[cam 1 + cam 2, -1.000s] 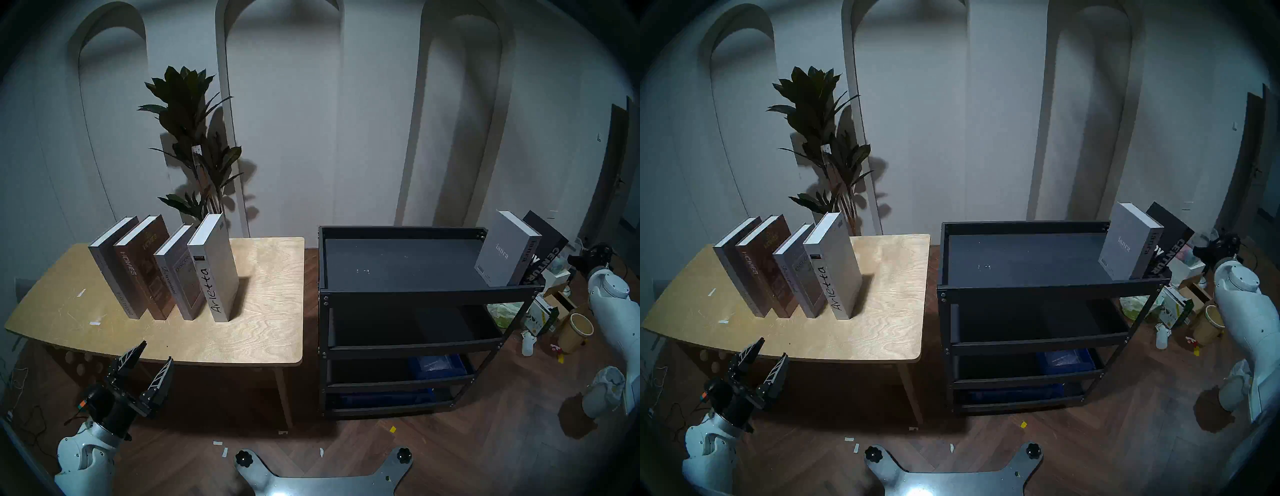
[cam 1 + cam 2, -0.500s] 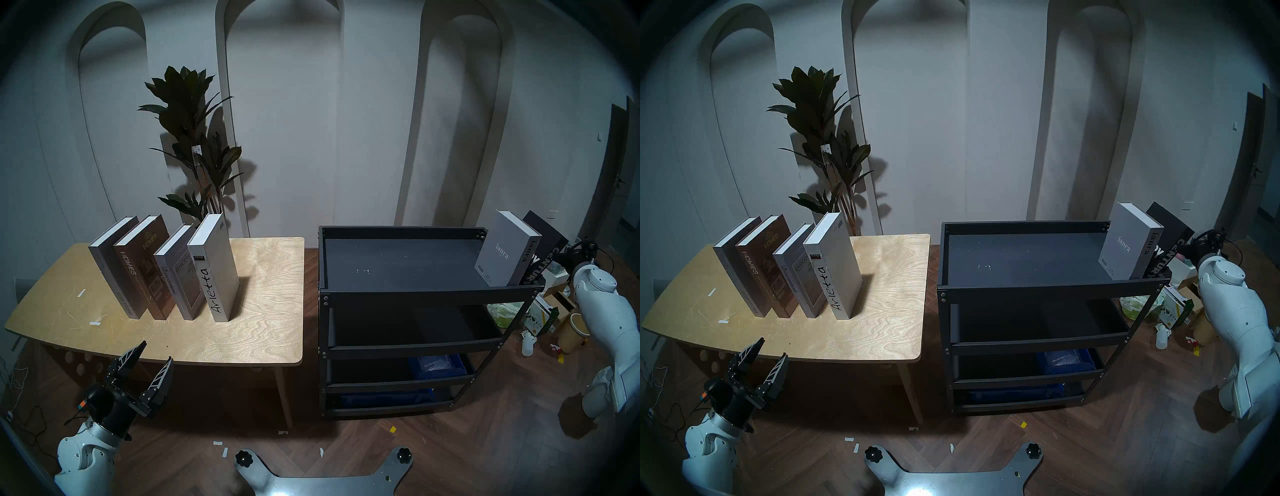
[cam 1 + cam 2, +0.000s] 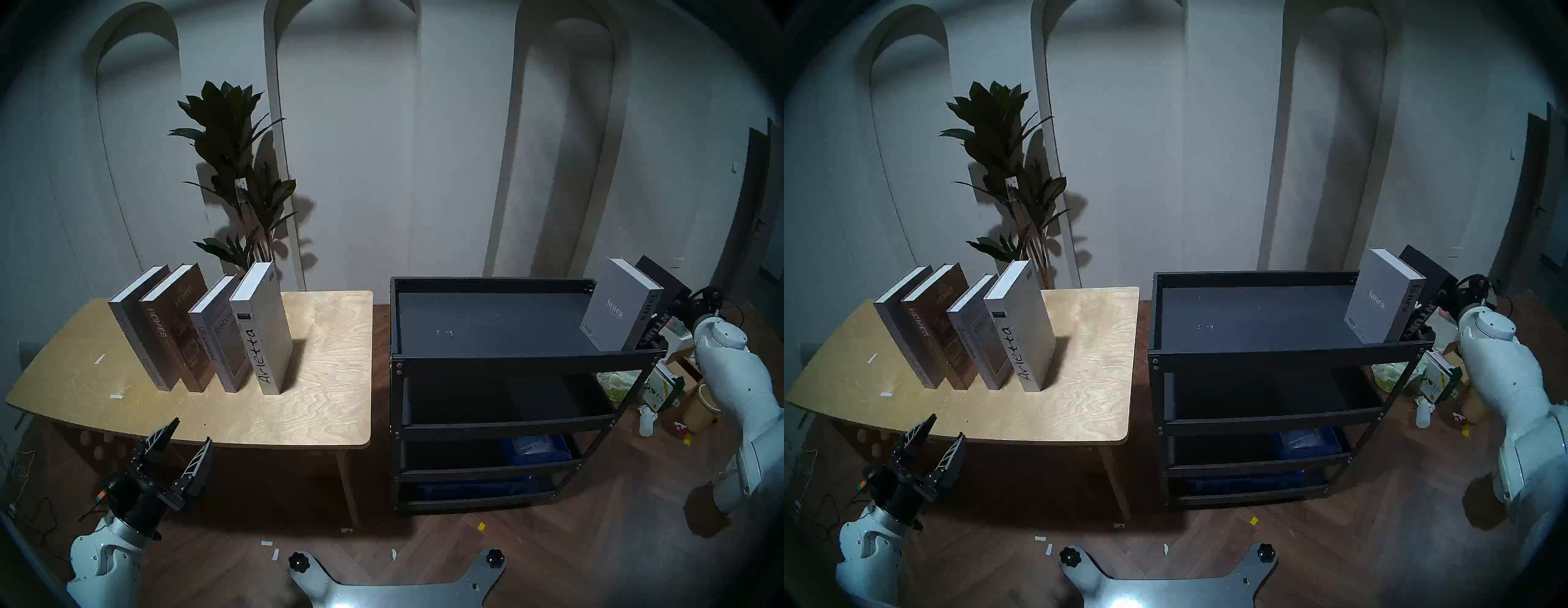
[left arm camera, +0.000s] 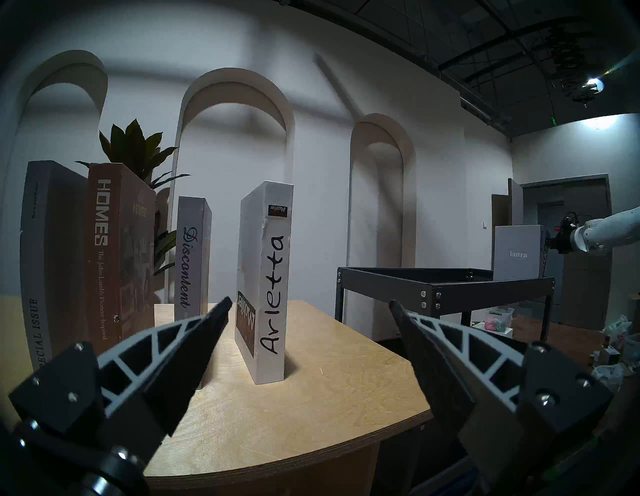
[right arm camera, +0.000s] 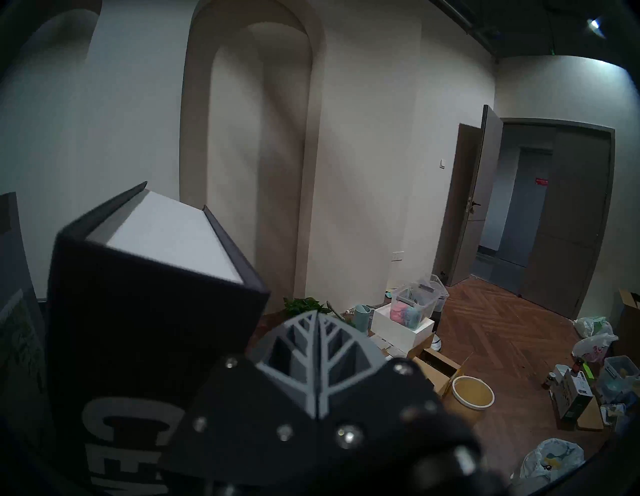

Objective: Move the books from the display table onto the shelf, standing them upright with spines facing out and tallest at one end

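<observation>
Four books upright in a row on the display table (image 3: 322, 407), spines toward the robot: grey "Special Issue" (image 3: 140, 335), brown "HOMES" (image 3: 174, 331), grey "Discontent" (image 3: 220, 339), white "Arletta" (image 3: 263, 335). Close together, all apart from both grippers.

Two further books at the right end of the shelf (image 3: 500, 361), top tier: grey "ianra" (image 3: 615, 312) upright on the tray; black "CENTURY" (image 5: 145, 311) just beyond it, tilted away to the right (base hidden, so resting place not clear).

Left gripper (image 3: 189, 431): spread wide, empty, hovering off the near table edge, aimed toward "Arletta".

Right gripper (image 5: 317, 313): fingers pressed together, nothing between them, right beside the spine of "CENTURY" (contact not certain).

Lower tiers: blue bins (image 3: 534, 450).

Behind the table: potted plant (image 3: 237, 170).
</observation>
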Motion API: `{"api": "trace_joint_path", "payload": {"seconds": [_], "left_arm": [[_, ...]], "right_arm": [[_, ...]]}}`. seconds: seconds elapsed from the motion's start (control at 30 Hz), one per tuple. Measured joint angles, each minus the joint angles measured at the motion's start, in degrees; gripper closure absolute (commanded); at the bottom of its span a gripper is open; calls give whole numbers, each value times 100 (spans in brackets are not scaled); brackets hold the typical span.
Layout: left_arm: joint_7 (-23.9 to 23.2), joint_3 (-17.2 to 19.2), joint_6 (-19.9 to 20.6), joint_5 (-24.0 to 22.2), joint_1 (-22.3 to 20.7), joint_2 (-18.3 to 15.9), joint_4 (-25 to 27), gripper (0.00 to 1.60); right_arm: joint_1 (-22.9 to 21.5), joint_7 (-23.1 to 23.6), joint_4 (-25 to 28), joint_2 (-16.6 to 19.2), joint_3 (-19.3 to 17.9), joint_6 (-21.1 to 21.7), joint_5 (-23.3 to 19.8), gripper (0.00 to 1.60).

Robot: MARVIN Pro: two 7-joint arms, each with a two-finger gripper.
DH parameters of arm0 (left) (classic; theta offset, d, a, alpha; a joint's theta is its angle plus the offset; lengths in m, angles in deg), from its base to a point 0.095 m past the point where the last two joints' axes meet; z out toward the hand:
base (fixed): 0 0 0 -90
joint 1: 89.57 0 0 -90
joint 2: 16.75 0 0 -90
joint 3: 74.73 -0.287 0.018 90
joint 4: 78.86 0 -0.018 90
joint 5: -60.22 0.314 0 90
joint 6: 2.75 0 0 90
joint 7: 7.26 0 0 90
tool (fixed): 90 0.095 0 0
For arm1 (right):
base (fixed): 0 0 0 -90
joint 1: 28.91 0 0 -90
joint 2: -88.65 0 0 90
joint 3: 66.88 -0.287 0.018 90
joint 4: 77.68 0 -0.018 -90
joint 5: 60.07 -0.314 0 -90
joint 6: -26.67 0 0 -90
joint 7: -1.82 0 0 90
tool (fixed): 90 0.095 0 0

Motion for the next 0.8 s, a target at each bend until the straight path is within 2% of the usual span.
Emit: {"api": "trace_joint_path", "payload": {"seconds": [0.37,0.8], "left_arm": [[-2,0,0,0,0,0,0,0],[-6,0,0,0,0,0,5,0]], "right_arm": [[-539,229,-508,-245,261,-127,335,160],[-1095,616,-1310,-563,542,-554,678,160]]}}
